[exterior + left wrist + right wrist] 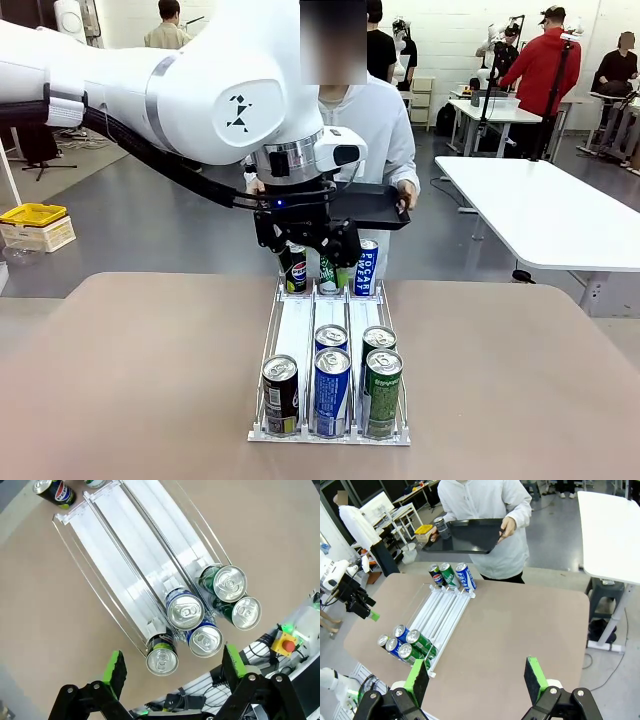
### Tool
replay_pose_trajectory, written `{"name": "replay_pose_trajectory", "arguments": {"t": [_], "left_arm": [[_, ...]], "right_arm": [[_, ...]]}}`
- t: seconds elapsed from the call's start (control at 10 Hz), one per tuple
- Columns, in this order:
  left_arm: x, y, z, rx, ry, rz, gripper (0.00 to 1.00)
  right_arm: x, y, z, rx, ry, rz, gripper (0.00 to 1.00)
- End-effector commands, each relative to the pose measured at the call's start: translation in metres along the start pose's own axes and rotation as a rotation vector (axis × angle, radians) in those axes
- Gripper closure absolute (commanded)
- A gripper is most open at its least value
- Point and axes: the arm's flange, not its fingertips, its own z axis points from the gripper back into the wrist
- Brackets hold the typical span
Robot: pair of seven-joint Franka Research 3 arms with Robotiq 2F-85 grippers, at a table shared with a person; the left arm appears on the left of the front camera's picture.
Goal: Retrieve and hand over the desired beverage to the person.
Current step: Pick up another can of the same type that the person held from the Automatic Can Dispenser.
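Above the can rack (297, 325), the left fingers (116, 669) hang pointing down, spread wide, empty.

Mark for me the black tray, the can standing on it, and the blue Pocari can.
black tray (475, 536), right wrist view, bare floor of the tray.
can on the tray (442, 530), right wrist view, its side wall.
blue Pocari can (367, 272), front view, its printed side.
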Motion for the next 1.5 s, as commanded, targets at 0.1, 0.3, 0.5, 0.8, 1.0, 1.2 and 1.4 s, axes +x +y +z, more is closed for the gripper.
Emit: {"name": "replay_pose_trajectory", "arguments": {"t": [0.1,0.3,0.5,0.8,1.0,1.2,1.4], "left_arm": [[0.0,0.001,0.0,-0.016,-0.001,0.006,0.0],[0.0,0.001,0.0,-0.016,-0.001,0.006,0.0],[0.0,0.001,0.0,-0.016,-0.001,0.006,0.0],[-0.015,-0.05,-0.025,-0.032,-0.006,0.088,0.0],[-0.03,-0.082,-0.036,-0.042,0.032,0.339,0.0],[-0.044,-0.095,-0.05,0.031,0.079,0.443,0.0],[-0.052,-0.095,-0.058,0.087,0.034,0.463,0.0]], "right_arm": [[-0.001,-0.001,-0.002,0.003,0.0,-0.001,0.0],[-0.001,-0.001,-0.002,0.003,0.0,-0.001,0.0],[-0.001,-0.001,-0.002,0.003,0.0,-0.001,0.0],[-0.001,-0.001,-0.002,0.003,0.0,-0.001,0.0],[-0.001,-0.001,-0.002,0.003,0.0,-0.001,0.0],[-0.001,-0.001,-0.002,0.003,0.0,-0.001,0.0],[-0.001,-0.001,-0.002,0.003,0.0,-0.001,0.0]]}}
